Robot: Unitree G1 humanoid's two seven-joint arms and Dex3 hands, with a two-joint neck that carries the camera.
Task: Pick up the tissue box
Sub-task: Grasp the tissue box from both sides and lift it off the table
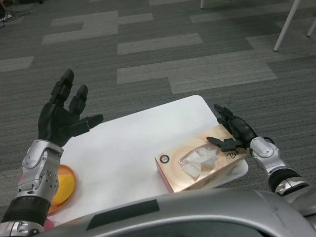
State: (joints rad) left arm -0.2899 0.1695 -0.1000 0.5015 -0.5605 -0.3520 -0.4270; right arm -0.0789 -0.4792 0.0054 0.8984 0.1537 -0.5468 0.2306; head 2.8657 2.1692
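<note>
A peach tissue box [197,165] lies flat on the white table [133,143], near its right front corner, with white tissue showing through the clear slot on top. My right hand [231,131] is at the box's right end, fingers spread, thumb resting on the top edge; it does not grip the box. My left hand [63,112] is raised at the table's left edge, fingers apart, holding nothing.
An orange plate [63,187] sits at the table's left front edge, partly behind my left forearm. Grey carpet surrounds the table. White furniture legs [286,24] stand at the far right.
</note>
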